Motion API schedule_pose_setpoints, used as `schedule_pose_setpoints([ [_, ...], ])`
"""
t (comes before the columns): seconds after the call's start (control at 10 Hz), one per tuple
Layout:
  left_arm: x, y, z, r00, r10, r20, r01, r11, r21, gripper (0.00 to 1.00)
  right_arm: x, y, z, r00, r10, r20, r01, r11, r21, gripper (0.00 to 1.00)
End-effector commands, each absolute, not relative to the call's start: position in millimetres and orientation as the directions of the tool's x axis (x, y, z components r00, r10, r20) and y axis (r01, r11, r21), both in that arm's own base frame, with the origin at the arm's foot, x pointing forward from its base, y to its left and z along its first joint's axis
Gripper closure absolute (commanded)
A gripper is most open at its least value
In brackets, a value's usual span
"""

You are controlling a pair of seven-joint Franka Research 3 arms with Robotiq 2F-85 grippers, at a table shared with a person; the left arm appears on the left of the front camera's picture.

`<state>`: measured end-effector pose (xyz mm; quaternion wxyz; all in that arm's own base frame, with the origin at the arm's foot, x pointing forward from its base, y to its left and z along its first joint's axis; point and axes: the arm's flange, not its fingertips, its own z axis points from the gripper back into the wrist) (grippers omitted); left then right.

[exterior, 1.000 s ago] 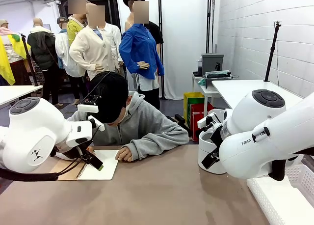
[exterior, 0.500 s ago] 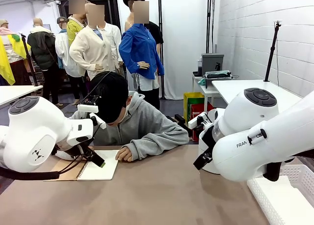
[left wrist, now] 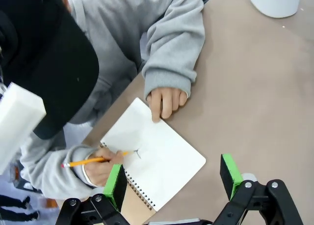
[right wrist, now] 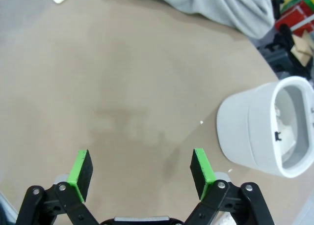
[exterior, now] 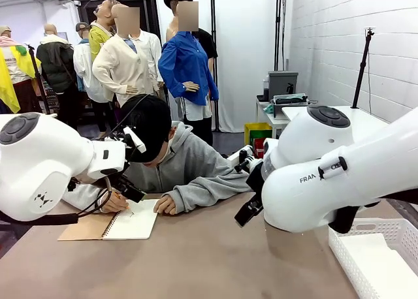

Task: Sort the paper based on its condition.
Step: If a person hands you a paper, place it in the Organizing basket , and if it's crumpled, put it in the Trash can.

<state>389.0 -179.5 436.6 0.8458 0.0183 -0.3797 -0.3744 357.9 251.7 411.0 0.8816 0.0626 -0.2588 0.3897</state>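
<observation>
We hold both grippers released: the left gripper [left wrist: 172, 178] above the paper [left wrist: 162, 154] — a white page in the notebook [exterior: 85, 227] near the table's [exterior: 209, 260] far-left edge — and the right gripper [right wrist: 141, 173] over the tabletop.

- The brown table [exterior: 209, 260] spans the lower half of the front view.
- An open spiral notebook [exterior: 134, 222] lies flat at left-centre, white page up, brown cover folded out beside it.
- The person's hand [left wrist: 166, 99] rests on the page's far edge, sleeves on the tabletop.
- A white round tub [right wrist: 243, 131] stands upright on the bare surface.
- A white lattice basket [exterior: 379, 225] sits at lower right.
</observation>
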Motion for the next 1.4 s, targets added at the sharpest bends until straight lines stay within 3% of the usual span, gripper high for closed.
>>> schedule_pose_setpoints([
  [0.0,351,-164,437,0.423,-0.692,0.585,0.641,0.685,0.346,0.0,362,245,423,0.501,0.689,0.523,-0.762,0.638,-0.11,0.0],
  [0.1,389,-179,437,0.431,-0.647,0.629,0.619,0.719,0.315,0.0,361,246,424,0.469,0.682,0.562,-0.761,0.635,-0.135,0.0],
  [0.2,389,-179,437,0.431,-0.647,0.629,0.619,0.719,0.315,0.0,357,255,419,0.541,0.667,0.513,-0.733,0.672,-0.101,0.0],
  [1.0,388,-181,436,0.431,-0.66,0.616,0.627,0.71,0.321,0.0,358,255,420,0.529,0.675,0.514,-0.739,0.664,-0.111,0.0],
  [1.3,375,-172,447,0.429,-0.753,0.498,0.786,0.584,0.205,0.0,359,255,433,0.625,0.628,0.464,-0.728,0.683,0.058,0.0],
])
